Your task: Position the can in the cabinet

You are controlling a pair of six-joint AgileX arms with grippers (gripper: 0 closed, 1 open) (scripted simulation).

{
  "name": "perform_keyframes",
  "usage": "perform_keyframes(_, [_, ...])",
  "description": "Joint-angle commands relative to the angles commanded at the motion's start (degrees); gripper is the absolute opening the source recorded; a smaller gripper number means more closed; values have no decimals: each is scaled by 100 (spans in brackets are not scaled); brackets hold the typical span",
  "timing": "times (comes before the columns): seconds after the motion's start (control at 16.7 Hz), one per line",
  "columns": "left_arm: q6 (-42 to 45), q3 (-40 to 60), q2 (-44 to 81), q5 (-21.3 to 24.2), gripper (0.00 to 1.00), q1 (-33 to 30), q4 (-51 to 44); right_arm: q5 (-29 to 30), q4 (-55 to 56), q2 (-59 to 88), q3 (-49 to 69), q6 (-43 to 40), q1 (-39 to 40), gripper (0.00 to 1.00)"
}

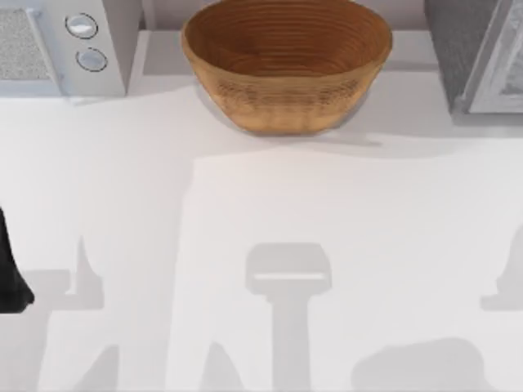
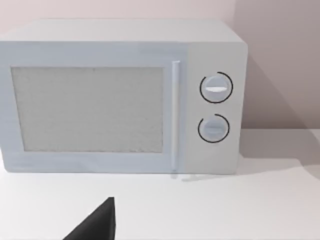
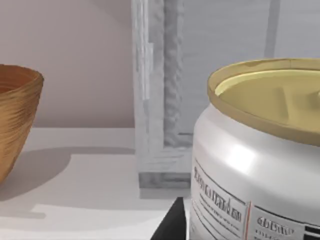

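The can (image 3: 250, 150) is white with red label marks and a dull gold top, and it looms close in the right wrist view. My right gripper (image 3: 235, 236) is shut on it, one dark finger (image 3: 169, 226) pressed against its side. Behind the can stands the cabinet (image 3: 155, 100), whose lighter grey framed door faces the can. In the top view the cabinet (image 1: 466, 49) is at the back right corner. My left arm (image 1: 10, 273) is parked at the table's left edge, and a dark tip of my left gripper (image 2: 97, 225) points toward the back left.
A large woven brown basket (image 1: 286, 61) stands at the back middle, and its side (image 3: 15, 120) is left of the cabinet in the right wrist view. A pale appliance with two round knobs (image 1: 86, 41) sits at the back left, and the left wrist camera faces its front (image 2: 120, 100).
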Motion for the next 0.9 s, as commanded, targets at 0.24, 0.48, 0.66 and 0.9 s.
perform_keyframes(0.24, [0, 0, 0, 0, 100, 0, 0, 50, -44, 170, 161, -3, 14, 0])
perform_keyframes(0.48, [0, 0, 0, 0, 100, 0, 0, 190, -289, 928, 1130, -10, 85, 0])
perform_keyframes(0.66, [0, 0, 0, 0, 100, 0, 0, 286, -525, 1633, 2062, 6, 185, 0])
perform_keyframes(0.9, [0, 0, 0, 0, 100, 0, 0, 402, -810, 2503, 3173, 44, 313, 0])
